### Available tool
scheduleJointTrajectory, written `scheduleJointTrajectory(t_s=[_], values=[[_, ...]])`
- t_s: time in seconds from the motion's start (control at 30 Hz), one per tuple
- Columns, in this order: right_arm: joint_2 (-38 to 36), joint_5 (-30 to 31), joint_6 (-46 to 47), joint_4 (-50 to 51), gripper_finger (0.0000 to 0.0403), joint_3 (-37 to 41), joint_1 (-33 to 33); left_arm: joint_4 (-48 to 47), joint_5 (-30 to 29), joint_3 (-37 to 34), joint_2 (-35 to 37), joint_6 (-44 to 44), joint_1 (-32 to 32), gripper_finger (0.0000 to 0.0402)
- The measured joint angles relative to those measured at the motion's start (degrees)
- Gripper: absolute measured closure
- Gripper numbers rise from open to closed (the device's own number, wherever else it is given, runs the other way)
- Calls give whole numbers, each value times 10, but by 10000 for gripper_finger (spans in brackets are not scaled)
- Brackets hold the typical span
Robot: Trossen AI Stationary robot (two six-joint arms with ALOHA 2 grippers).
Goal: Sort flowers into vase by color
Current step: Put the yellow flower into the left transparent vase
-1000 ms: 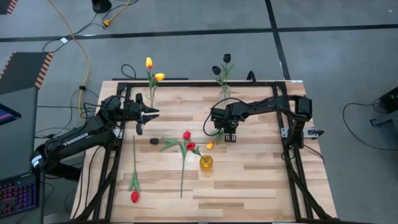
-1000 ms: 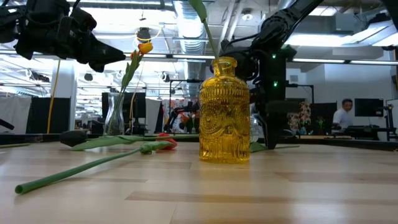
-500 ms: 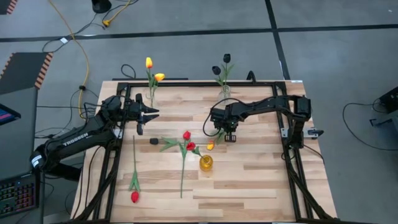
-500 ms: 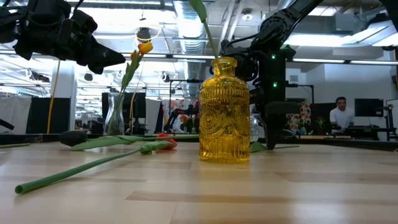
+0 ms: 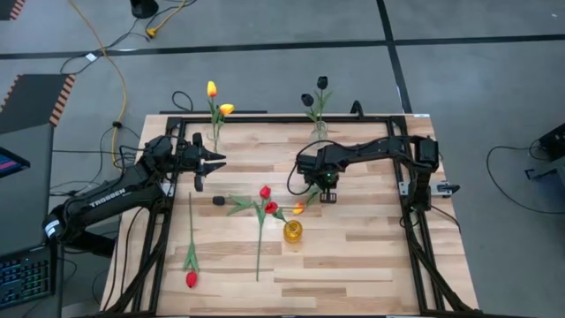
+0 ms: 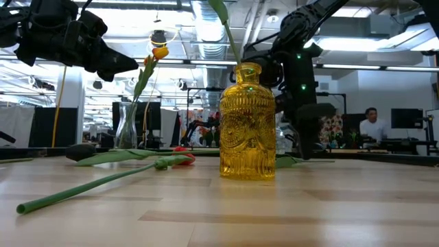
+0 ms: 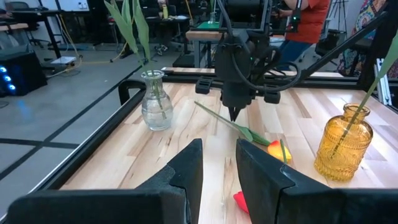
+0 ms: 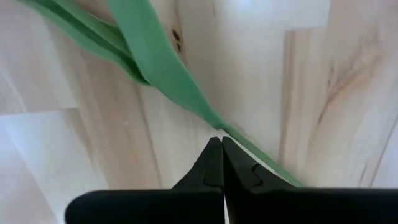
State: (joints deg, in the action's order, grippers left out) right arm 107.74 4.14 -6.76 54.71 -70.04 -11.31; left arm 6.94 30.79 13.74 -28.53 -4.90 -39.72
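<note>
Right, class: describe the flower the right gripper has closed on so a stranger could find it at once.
Start at the yellow glass vase near the table's middle. Just beyond it, the right gripper pinches a green stem whose head lies beside the vase. That yellow-orange tulip is the only one of its colour lying flat; the other loose tulips are red or black.

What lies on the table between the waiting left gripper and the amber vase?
In the high view, between the left gripper and the amber vase lie a red tulip and a black tulip.

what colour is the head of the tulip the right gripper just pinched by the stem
Yellow-orange, with a red blush; the tulip head shows best in the left wrist view.
</note>
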Motion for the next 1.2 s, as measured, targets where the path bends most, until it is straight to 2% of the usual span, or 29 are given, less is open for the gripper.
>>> scheduleJointTrajectory(t_s=[0.3,0.67,0.87,1.03,1.2], values=[[0,1,4,1,379,-1,0,0,0,0,0,0,0,317],[-1,5,5,-1,252,-1,0,0,0,0,0,0,0,317],[5,5,-21,-44,213,13,0,0,0,0,0,0,0,317],[10,5,-27,-45,216,28,0,0,-1,0,0,0,0,317],[7,3,-28,-57,266,33,0,0,-1,0,0,0,0,317]])
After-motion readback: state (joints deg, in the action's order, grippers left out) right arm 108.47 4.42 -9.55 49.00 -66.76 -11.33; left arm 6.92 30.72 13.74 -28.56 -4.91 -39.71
